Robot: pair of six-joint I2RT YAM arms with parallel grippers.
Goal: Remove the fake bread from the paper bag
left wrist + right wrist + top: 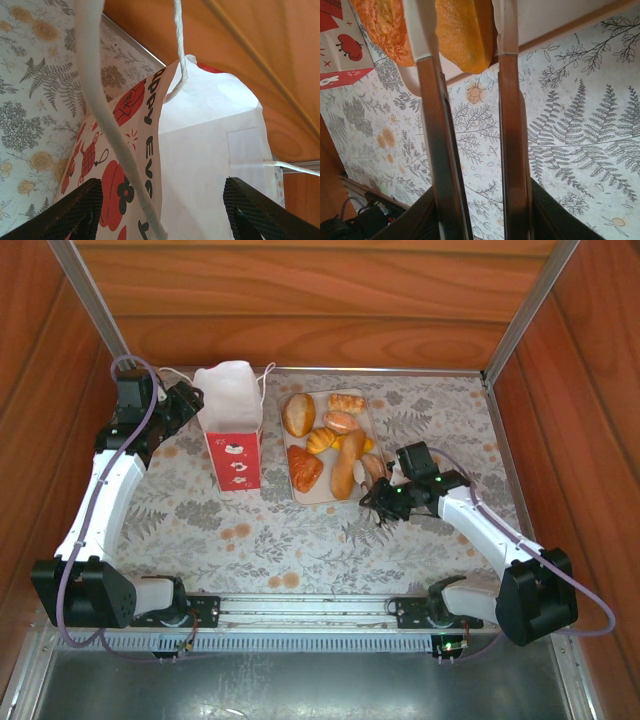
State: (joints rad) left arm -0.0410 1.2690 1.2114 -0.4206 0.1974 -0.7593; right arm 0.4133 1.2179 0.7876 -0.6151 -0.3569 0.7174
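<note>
Bread (330,440) lies on the tray (318,496); paper bag (232,435) stands beside it

Right gripper (461,30) narrow, one piece between its tips, grip unclear; left gripper (162,210) wide, straddling the bag's rim, probably to steady it.

The left wrist view cuts off the paper bag (200,165) below, the right wrist view the fake bread (462,35) above.

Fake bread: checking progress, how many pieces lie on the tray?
8 on the tray: round roll, far pastry, oval pastry, croissant, dark loaf, long loaf, yellow piece partly under it, small roll at the right gripper. The paper bag may hide more.
</note>
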